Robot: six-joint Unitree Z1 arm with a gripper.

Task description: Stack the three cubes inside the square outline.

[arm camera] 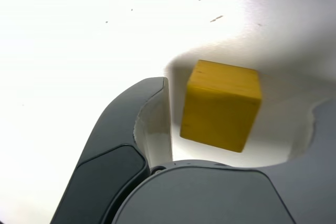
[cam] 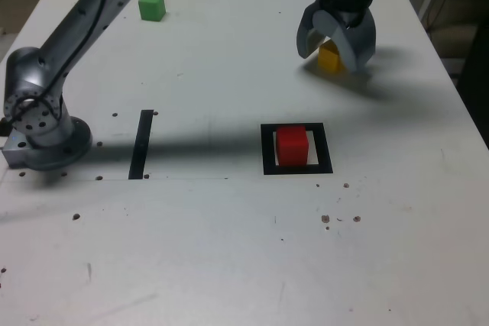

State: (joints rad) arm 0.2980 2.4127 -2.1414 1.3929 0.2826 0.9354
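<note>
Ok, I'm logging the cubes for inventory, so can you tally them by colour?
Red cube: 1
Yellow cube: 1
Green cube: 1
Total: 3 cubes

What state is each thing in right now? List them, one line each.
Red cube: resting inside the square outline, nothing on top.
Yellow cube: on the table between the pincer jaws, with gaps on both sides, not gripped.
Green cube: alone at the far side, untouched.
Pincer: open, lowered around the yellow cube.
Black strip: flat, bare.
</note>
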